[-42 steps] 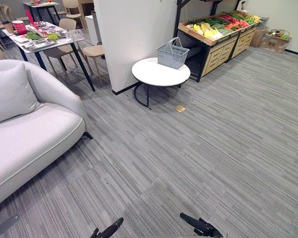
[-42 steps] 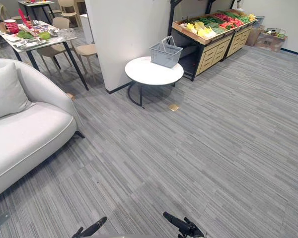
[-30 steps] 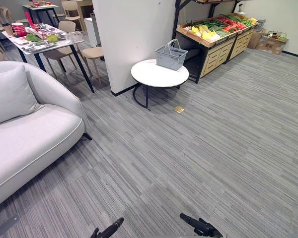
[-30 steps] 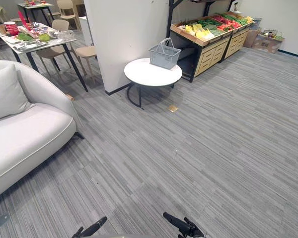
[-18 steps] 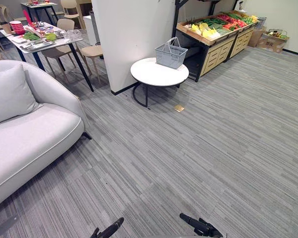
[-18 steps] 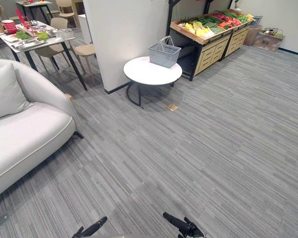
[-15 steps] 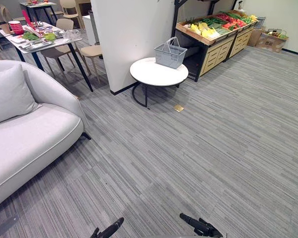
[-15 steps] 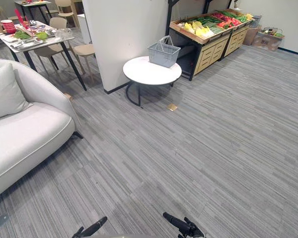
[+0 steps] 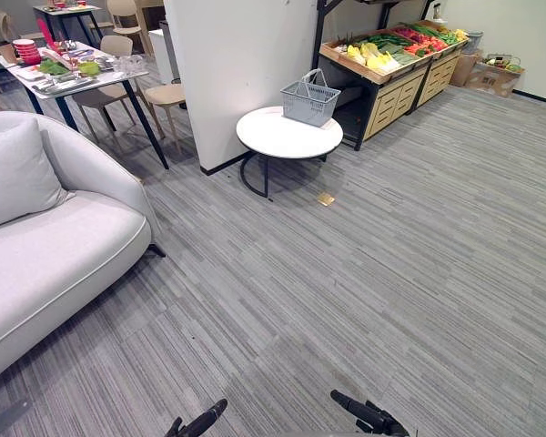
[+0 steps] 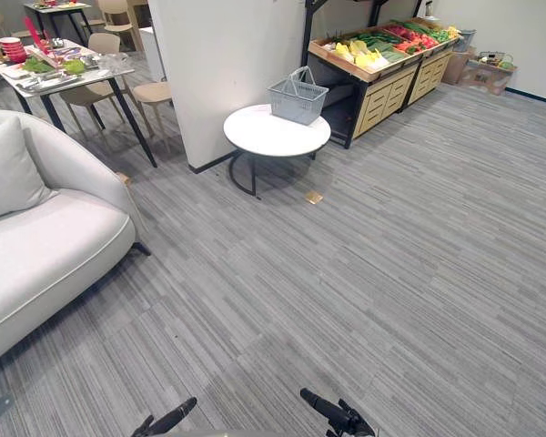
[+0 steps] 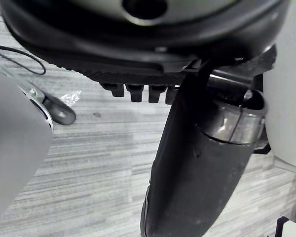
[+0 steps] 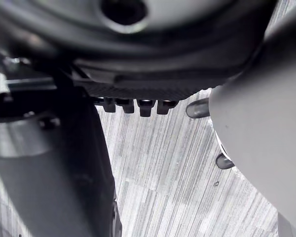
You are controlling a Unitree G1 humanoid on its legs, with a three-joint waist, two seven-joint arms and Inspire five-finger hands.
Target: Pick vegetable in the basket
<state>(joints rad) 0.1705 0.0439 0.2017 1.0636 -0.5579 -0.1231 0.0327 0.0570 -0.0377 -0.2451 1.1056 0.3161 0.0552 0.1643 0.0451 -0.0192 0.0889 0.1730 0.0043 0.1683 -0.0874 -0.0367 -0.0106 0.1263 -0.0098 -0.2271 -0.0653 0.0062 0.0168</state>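
Observation:
A grey wire basket (image 9: pixel 309 98) with its handle up stands on the far side of a round white table (image 9: pixel 288 137), well ahead of me. Behind it a wooden stand (image 9: pixel 391 68) carries yellow, green and red vegetables (image 10: pixel 382 44). What lies inside the basket I cannot make out. My left hand (image 11: pixel 138 59) hangs low over the carpet with its fingers relaxed and nothing in it. My right hand (image 12: pixel 138 84) hangs the same way, holding nothing. Both are far from the basket.
A pale grey sofa (image 9: pixel 45 246) with a cushion takes up the left side. A white wall block (image 9: pixel 237 64) stands behind the round table. A dining table (image 9: pixel 73 77) with dishes and chairs is at far left. A small brown piece (image 9: pixel 325 198) lies on the carpet.
The whole picture has shifted a little to the left, so the camera has moved. The basket, table and stand stay put. Both hands look unchanged.

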